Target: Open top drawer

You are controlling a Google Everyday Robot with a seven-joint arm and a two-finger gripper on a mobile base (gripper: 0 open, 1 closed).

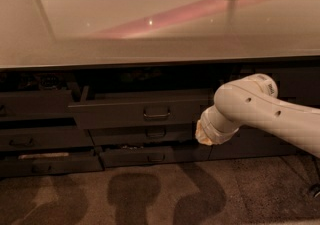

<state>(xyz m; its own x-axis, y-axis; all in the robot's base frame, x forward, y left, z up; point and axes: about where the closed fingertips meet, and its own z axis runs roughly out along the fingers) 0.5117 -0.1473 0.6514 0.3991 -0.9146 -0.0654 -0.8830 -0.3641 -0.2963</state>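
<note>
The desk [150, 49] filled the upper half of the view, its pale glossy top carrying streaks of reflected light, its front edge running straight from left to right. Below that edge sat a bank of dark drawers. The robot's pale arm [270, 114] came in from the right side, bent at a rounded joint under the desk's front edge and pointing down and to the left.

The top drawer [125, 115] lay under the middle of the front edge, standing out ahead of the fronts around it, with a dark gap showing above its front. Its small loop handle [156, 114] sat at its centre. A shorter drawer [125, 135] and a lowest drawer [145, 155] lay below it, each also slightly out.

The gripper [206, 132] hung just off the right end of the top drawer's front, slightly lower, level with the shorter drawer and well right of the handle. Whether it was open or closed could not be told.
</note>
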